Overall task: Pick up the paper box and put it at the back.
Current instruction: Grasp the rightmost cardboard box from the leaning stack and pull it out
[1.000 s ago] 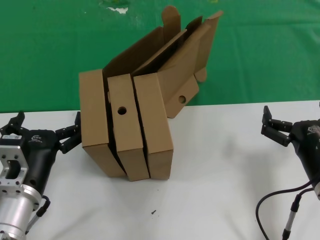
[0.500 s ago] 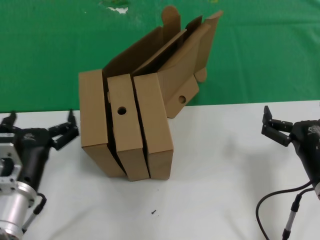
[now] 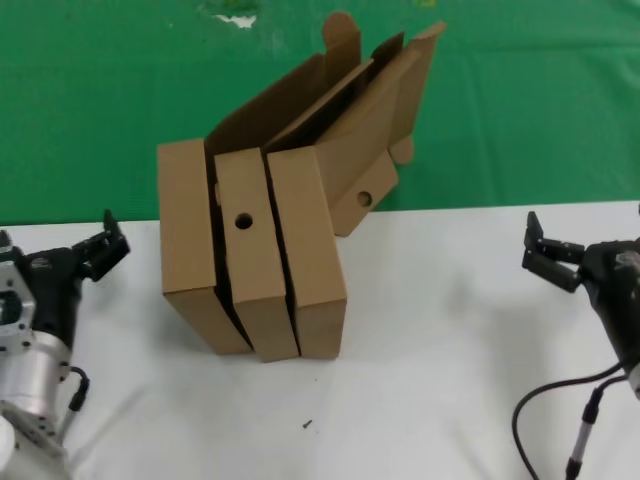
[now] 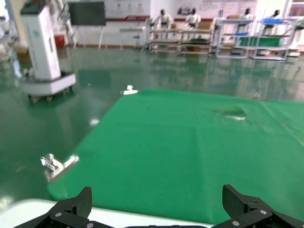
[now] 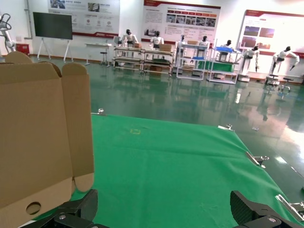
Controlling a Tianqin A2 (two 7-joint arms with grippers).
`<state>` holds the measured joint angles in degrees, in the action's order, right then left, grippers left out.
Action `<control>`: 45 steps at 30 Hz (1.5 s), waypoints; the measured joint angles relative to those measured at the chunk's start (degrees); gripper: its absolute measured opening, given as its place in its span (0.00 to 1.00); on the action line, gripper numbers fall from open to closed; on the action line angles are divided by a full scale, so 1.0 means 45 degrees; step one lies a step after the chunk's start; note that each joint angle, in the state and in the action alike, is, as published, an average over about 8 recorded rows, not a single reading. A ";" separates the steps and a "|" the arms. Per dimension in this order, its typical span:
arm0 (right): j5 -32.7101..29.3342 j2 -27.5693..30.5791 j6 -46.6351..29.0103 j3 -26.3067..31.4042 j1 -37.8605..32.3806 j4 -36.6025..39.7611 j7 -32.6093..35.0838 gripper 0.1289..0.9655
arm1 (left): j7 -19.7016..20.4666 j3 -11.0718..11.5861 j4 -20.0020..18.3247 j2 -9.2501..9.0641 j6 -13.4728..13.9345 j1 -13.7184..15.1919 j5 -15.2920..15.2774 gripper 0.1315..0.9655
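Cardboard paper box, rightmost of three upright boxes on the white bench, with its long axis running toward the green back. It lies left of the right claw, which hangs open and empty, well apart. Left claw, also open, has the other two boxes in between.

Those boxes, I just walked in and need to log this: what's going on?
Nothing is held right now. Three brown boxes stand side by side on the white table, lids open over the green cloth behind them. The paper box is the one nearest the right arm. The left gripper sits open beside the outermost box, not touching it. The right gripper waits open, well off to the other side.
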<state>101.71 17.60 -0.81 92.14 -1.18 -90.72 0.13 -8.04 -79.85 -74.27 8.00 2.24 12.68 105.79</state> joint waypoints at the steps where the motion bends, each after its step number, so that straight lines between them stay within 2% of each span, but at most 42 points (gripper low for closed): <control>1: 0.0000 0.0000 0.0000 0.0000 0.0000 0.0000 0.0000 1.00 | -0.0490 0.0369 0.0426 -0.0279 0.0303 0.0282 0.0155 1.00; 4: 0.0000 0.0000 0.0000 0.0000 0.0000 0.0000 0.0000 1.00 | -0.2074 0.1284 0.1683 -0.0954 0.1116 0.1085 0.0948 1.00; 7: 0.0000 0.0000 0.0000 0.0000 0.0000 0.0000 0.0000 1.00 | -0.3696 0.1816 0.2768 -0.1381 0.1735 0.1733 0.2136 1.00; 11: 0.0000 0.0000 0.0000 0.0000 0.0000 0.0000 0.0000 1.00 | -0.5337 0.1929 0.3624 -0.1638 0.2236 0.2197 0.3712 1.00; 14: 0.0000 0.0000 0.0000 0.0000 0.0000 0.0000 0.0000 1.00 | -0.5999 0.1746 0.3834 -0.1711 0.2464 0.2288 0.4582 1.00; 19: 0.0000 0.0000 0.0000 0.0000 0.0000 0.0000 -0.0001 1.00 | -0.6440 0.1318 0.3851 -0.1755 0.2658 0.2243 0.5515 1.00; 26: 0.0000 0.0000 0.0000 0.0000 0.0000 0.0000 -0.0001 1.00 | -0.6636 0.0598 0.3756 -0.1773 0.2685 0.2069 0.6287 1.00; 31: 0.0000 0.0000 0.0000 0.0000 0.0000 0.0000 -0.0001 1.00 | -0.6705 0.0048 0.3696 -0.1776 0.2695 0.1967 0.6663 1.00; 36: -0.0001 0.0000 0.0000 0.0000 0.0000 0.0000 -0.0001 1.00 | -0.6564 -0.0373 0.3612 -0.1777 0.2750 0.1898 0.6740 1.00; 40: -0.0001 0.0000 0.0000 0.0000 0.0000 0.0000 -0.0001 1.00 | -0.6529 -0.0501 0.3578 -0.1777 0.2774 0.1885 0.6739 1.00; 45: -0.0001 0.0000 0.0000 0.0000 0.0000 0.0000 -0.0001 1.00 | -0.6884 -0.0324 0.3604 -0.1777 0.2733 0.1915 0.6834 1.00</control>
<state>101.71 17.60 -0.81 92.14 -1.18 -90.72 0.12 -39.02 -81.31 -58.06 0.01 14.54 21.30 136.54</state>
